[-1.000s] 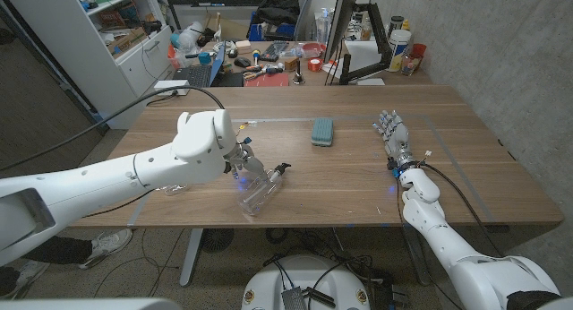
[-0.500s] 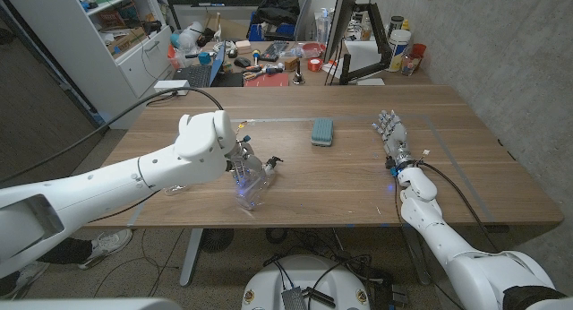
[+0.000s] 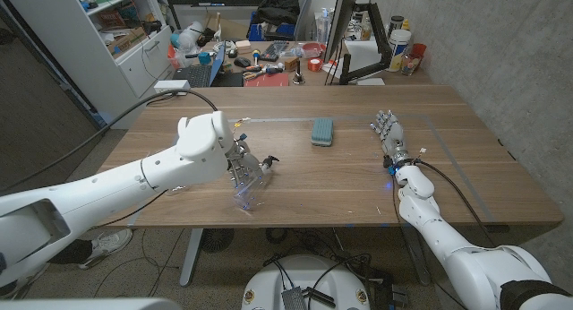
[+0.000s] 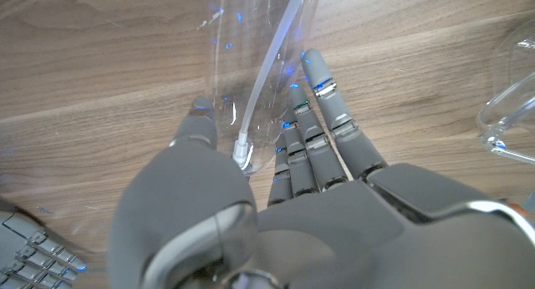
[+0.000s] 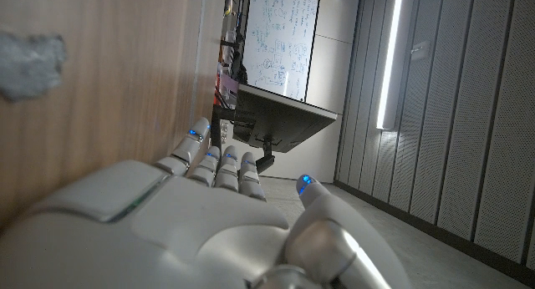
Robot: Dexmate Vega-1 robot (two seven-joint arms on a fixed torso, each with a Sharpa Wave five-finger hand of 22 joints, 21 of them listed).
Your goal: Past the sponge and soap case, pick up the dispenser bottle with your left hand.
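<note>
While one clear dispenser bottle point(image 3: 253, 177) lies between the left hand's closing fingers near the table's point(image 3: 466, 180) front edge, one sponge point(image 3: 322, 131) lies beyond; right hand point(image 3: 390, 131) empty, fingers extended.

Even, bright indoor light falls across the wooden worktop point(image 3: 340, 171), with only soft shadows. Blue glints sparkle on the clear dispenser bottle point(image 4: 251, 80). A vertical strip lamp point(image 5: 386, 59) glares beyond the right hand point(image 5: 209, 214), whose near surfaces blur.
</note>
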